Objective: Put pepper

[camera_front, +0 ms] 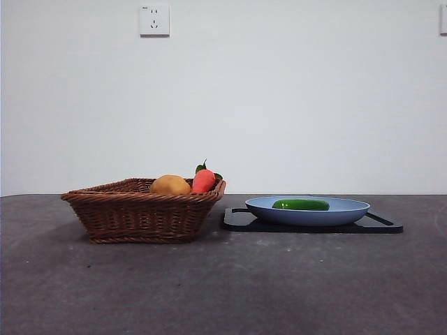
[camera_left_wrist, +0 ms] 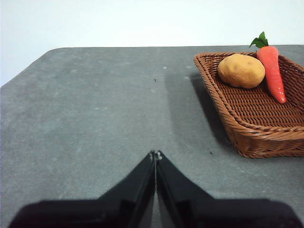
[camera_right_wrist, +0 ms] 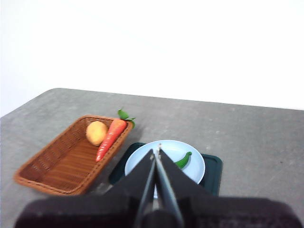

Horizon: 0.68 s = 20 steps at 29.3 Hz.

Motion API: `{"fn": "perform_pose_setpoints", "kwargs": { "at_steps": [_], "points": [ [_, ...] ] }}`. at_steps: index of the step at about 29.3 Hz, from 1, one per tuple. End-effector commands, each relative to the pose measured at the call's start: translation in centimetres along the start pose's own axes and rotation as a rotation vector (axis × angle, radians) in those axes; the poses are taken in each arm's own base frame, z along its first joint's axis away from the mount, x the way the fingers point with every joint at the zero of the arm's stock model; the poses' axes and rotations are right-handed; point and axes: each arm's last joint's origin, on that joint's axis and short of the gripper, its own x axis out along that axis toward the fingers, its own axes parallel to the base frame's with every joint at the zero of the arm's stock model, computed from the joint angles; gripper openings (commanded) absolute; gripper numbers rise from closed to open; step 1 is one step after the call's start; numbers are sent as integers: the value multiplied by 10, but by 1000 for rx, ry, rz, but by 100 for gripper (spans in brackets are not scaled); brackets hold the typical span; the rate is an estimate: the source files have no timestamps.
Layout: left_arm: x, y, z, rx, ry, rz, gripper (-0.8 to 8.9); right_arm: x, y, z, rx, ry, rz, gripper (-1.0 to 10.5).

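The dark-green pepper (camera_front: 301, 204) lies on the blue plate (camera_front: 349, 211), which sits on a black tray (camera_front: 380, 225) right of centre. In the right wrist view the pepper (camera_right_wrist: 183, 160) lies on the plate (camera_right_wrist: 192, 171) just beyond my right gripper (camera_right_wrist: 157, 153), which is shut, empty and held well above it. My left gripper (camera_left_wrist: 155, 154) is shut and empty above bare table, apart from the wicker basket (camera_left_wrist: 247, 137). Neither gripper shows in the front view.
The wicker basket (camera_front: 140, 209) stands left of the tray and holds a round yellow-orange potato (camera_front: 170, 185) and a red-orange pointed vegetable with green leaves (camera_front: 203, 179). A white wall with a socket (camera_front: 154, 20) is behind the table.
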Motion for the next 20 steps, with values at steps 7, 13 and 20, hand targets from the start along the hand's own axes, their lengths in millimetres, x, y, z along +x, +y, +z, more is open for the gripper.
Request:
{"fn": "perform_pose_setpoints", "kwargs": {
  "at_steps": [7, 13, 20],
  "points": [
    [0, 0, 1, -7, -10, 3, 8, 25, -9, -99, 39, -160, -89, 6],
    [0, 0, 1, -7, -10, 3, 8, 37, -11, -150, 89, -148, -92, 6],
    [0, 0, 1, -7, -10, 3, 8, 45, -13, -179, 108, -90, -94, 6]
  ]
}}
